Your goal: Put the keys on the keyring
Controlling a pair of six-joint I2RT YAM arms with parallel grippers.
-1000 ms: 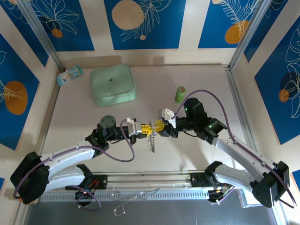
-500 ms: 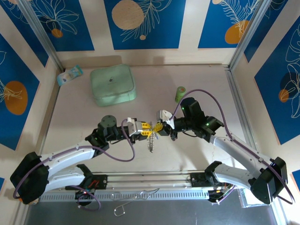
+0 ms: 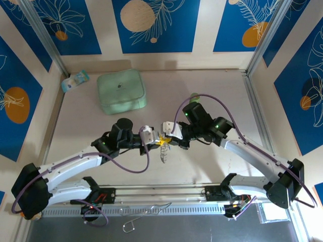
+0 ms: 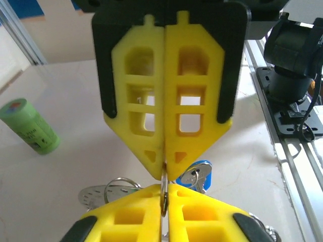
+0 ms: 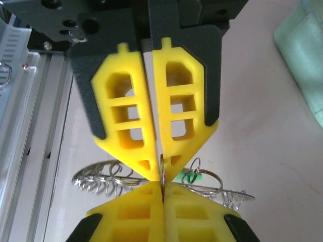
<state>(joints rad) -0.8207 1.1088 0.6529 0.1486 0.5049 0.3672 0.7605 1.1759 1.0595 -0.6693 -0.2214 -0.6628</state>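
- Arms: since 1 second ago the left arm [image 3: 75,164] has pushed its elbow forward. The right arm [image 3: 252,154] has swung its wrist left, so it now covers most of the green cylinder [image 3: 194,95]. The meeting point sits slightly left of where it was, over the middle of the table [image 3: 212,161].
- Claws: 1 second ago the left gripper [image 3: 155,139] and right gripper [image 3: 168,138] stood a little apart. Now they are nose to nose, tips touching. Both pairs of fingers are pressed together.
- The keyring [image 3: 162,154] hangs as a silvery bundle just below the joined tips, off the table, about where it hung before.
- The keys: the blue head [image 4: 203,174] shows just behind the right gripper's tip. The green head [image 5: 198,176] sits among small rings behind the left gripper's tip. Cannot tell if either is threaded on yet.
- Both grippers clamp 1 thin wire loop [image 5: 162,174], seen edge-on in the seam. Cannot tell if it is the keyring's rim or a key's small ring.
- Reading: 2 opposed grips on 1 loop look like the setup for prying or sliding it; threading seems unfinished.
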